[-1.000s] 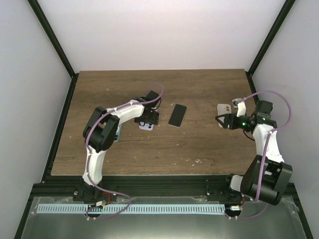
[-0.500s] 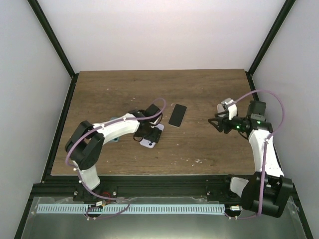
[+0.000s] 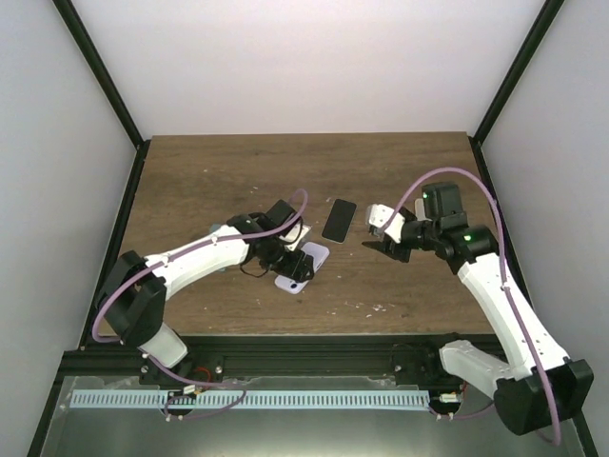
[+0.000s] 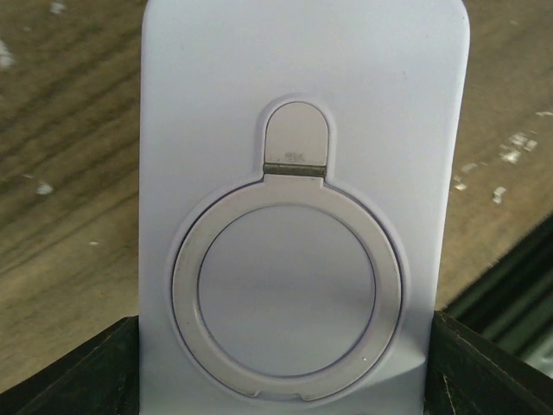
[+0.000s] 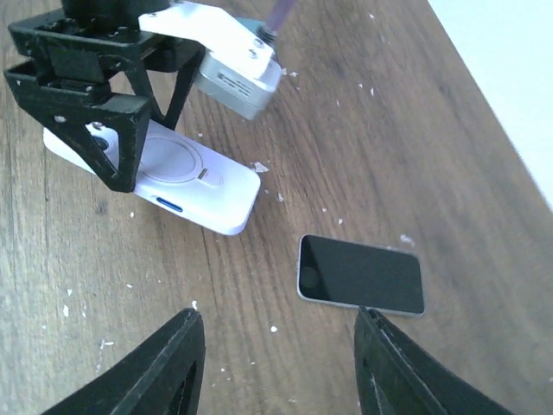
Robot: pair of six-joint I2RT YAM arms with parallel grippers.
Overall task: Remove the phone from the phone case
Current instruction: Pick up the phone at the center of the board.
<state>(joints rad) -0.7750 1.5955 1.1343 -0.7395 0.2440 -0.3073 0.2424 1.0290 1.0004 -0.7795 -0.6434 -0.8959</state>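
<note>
Black phone [image 5: 361, 273] lies bare on the table [image 3: 190, 181], screen up, apart from the white phone case [image 5: 186, 186]. In the top view its long axis runs about 1–7 o'clock; can't tell which end is the top.

Right gripper [image 5: 276, 363] is nearer and free. Its fingers [image 5: 164, 363] are spread with nothing between, and the phone is at its 10 o'clock in the top view. In the right wrist view the phone's axis runs 3–9, parallel to the finger gap, so a pinch across its width likely needs a wrist turn.

Left gripper [image 4: 281, 380] clamps the case across its width, ring side up, at 7 o'clock from the phone. Can't tell if the case is empty.
</note>
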